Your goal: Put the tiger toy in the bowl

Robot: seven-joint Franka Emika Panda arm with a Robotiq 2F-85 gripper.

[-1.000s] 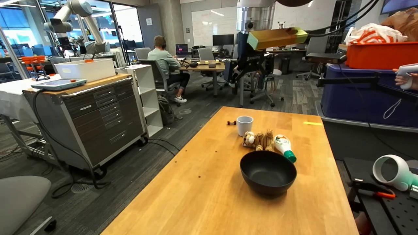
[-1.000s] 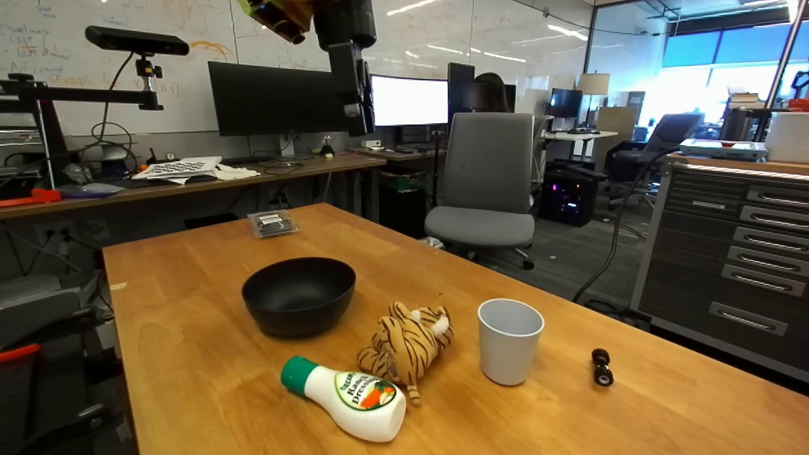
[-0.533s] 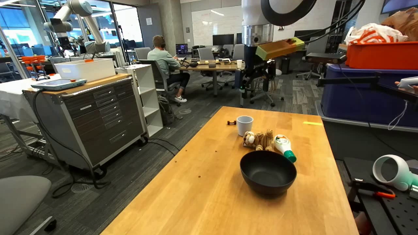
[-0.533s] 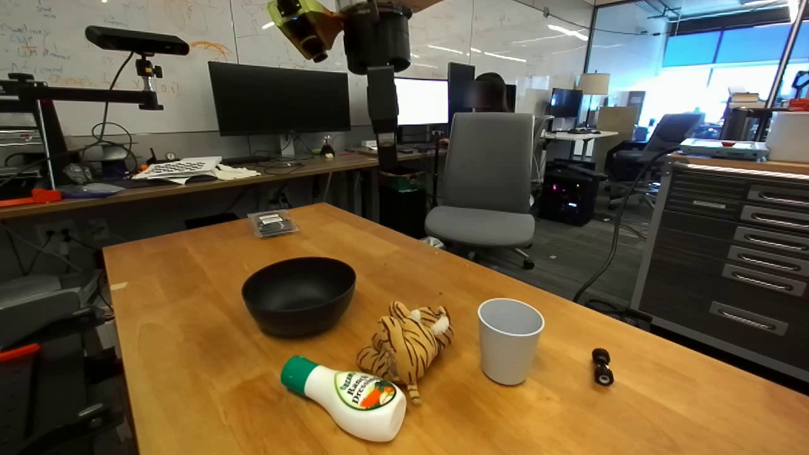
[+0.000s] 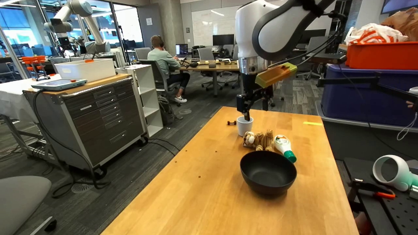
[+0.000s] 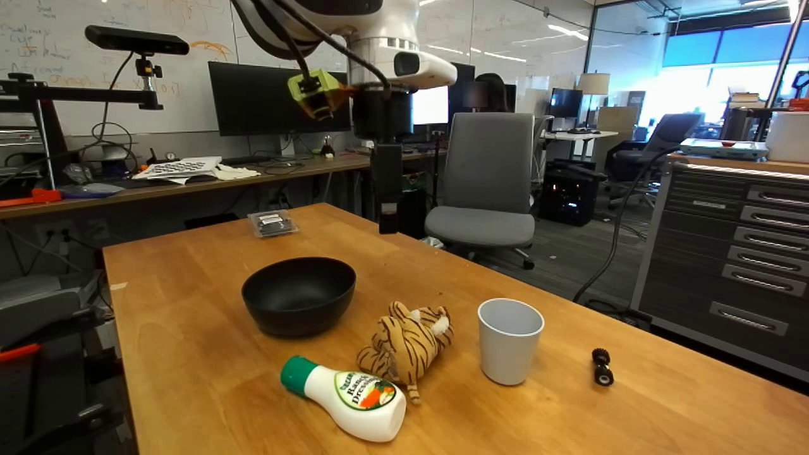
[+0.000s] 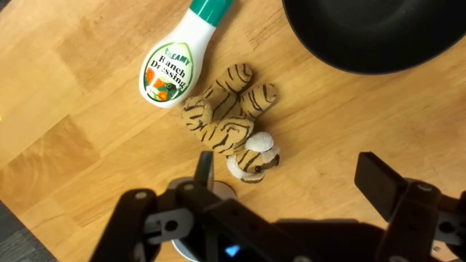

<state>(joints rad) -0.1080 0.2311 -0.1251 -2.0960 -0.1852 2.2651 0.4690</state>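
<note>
Golden wood tops the table [image 5: 196, 202], and over it the arm [image 5: 248, 36] holds the gripper [image 7: 287, 169], its jaws spread wide with nothing in their hold. Judging by the wrist view, they are not lined up yet: a straight drop would probably nip too little or miss. At the black bowl [image 6: 297, 319] trouble would come later, if too low a carry hits the rim and shoves it along. The bottle [image 6: 351, 404] lies against the tiger [image 6: 407, 344] or just short of it, I cannot tell which, so a jaw pushed in on that side might roll the bottle or trap it too. The tiger lies on the table amid bowl, bottle and cup [image 6: 509, 344], outside the bowl; being plush, it may sag and slip if pinched by the head alone. One jaw covers part of the cup in the wrist view, so coming down there could tip it. As for room, the table's edges lie well apart from the bowl in both exterior views, which leaves margin for a release. Bare table shows between tiger and bowl, space enough, I think, for one jaw; the bottle and cup sides are tighter. The wheel pair [image 6: 602, 366], past the cup, looks out of the likely path, though it sits nearer an edge than the cup does.
</note>
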